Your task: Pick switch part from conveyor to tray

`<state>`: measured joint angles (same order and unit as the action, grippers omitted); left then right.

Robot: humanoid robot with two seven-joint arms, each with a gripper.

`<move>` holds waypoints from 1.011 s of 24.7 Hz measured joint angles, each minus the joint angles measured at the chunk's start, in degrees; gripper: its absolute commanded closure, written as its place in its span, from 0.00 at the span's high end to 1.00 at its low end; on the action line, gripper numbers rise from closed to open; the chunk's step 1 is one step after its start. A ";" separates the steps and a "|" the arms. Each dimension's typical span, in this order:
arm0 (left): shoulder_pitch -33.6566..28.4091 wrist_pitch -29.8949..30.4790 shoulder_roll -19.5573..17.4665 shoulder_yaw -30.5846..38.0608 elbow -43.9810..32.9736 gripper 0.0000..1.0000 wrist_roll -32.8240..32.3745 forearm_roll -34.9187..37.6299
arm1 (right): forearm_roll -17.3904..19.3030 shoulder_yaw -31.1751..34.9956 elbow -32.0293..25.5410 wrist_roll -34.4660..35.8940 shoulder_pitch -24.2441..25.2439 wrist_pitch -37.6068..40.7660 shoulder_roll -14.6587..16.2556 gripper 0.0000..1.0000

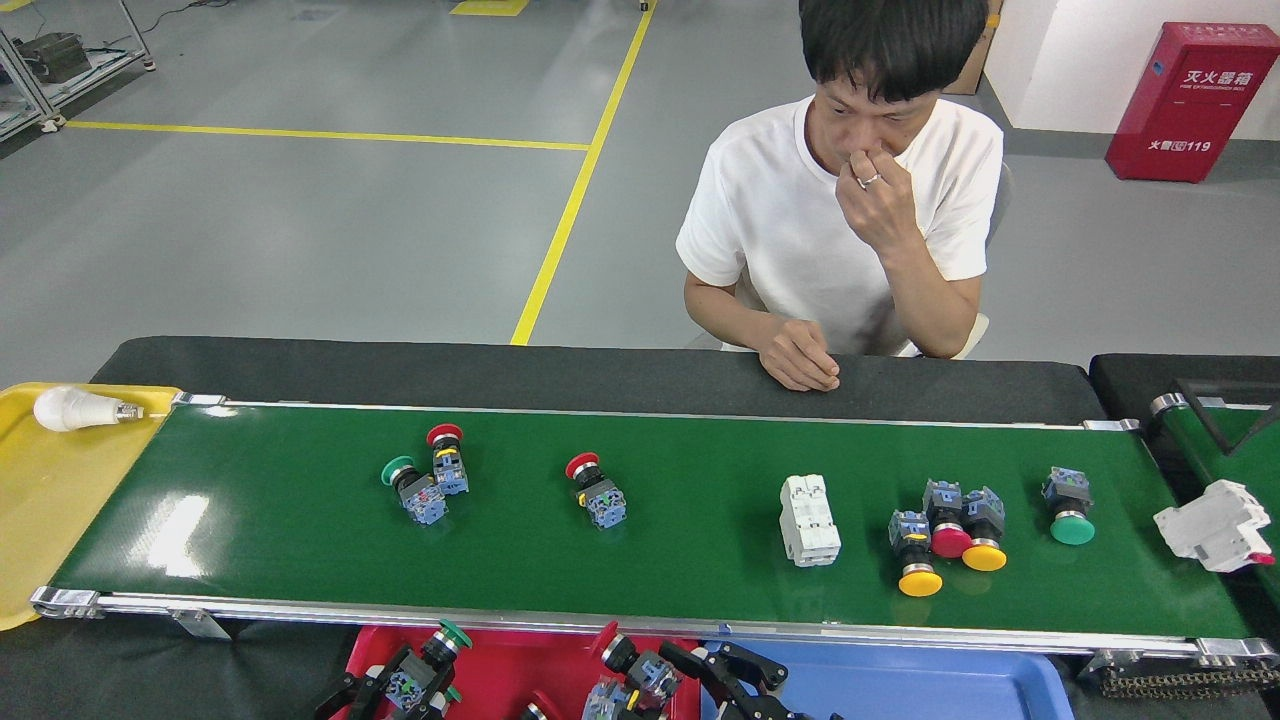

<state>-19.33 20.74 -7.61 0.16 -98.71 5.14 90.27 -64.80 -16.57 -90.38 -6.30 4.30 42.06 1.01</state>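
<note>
Judging from the single head view, I have both arms back at the bottom edge, over the trays. My left gripper [405,690] is closed around a green-capped switch [440,645] above the red tray [500,665]; my right gripper [725,680] sits at the seam between the red tray and the blue tray [950,690], with a red-capped switch [635,670] at its fingers, though the fingers look spread and I cannot tell whether they grip it or have let go. The green-capped part is not set down yet.

Plenty is left on the conveyor [300,520]: a green and red pair [425,480], a lone red switch [597,490], a white breaker block [808,520], a cluster of three yellow and red switches [945,535], and a green one [1068,505] toward the right end.

Both grippers and tray floors are cut off by the frame edge, so I cannot count what is already in the trays.
</note>
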 measured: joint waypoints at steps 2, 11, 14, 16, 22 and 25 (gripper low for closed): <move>0.00 0.03 0.00 0.35 0.00 1.00 0.12 -0.14 | 0.01 0.93 0.00 -0.06 0.00 0.02 -0.76 0.99; 2.15 -0.62 5.01 13.32 0.39 1.00 -2.21 -7.36 | -0.09 14.04 -3.49 -0.07 -1.73 -11.56 -4.41 0.99; 4.74 -1.23 5.79 17.42 2.20 1.00 -4.50 -8.73 | -0.89 18.74 -3.97 2.86 -1.87 -16.54 -4.33 0.99; 5.70 -1.49 5.79 18.01 3.90 1.00 -5.21 -8.78 | -2.91 21.32 -4.68 4.67 -1.47 -20.03 -4.31 0.99; 17.30 -5.76 5.74 15.73 13.34 1.00 -5.54 -4.22 | -8.07 22.95 -9.36 14.10 8.51 -30.14 -4.17 0.99; 23.09 -6.95 5.51 15.31 19.10 1.00 -5.65 -2.60 | -9.14 22.94 -10.04 17.69 15.49 -31.49 -4.15 0.99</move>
<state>3.76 13.78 -2.09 15.47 -79.62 -0.51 87.67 -73.94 6.37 -100.41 11.38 19.80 10.56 -3.14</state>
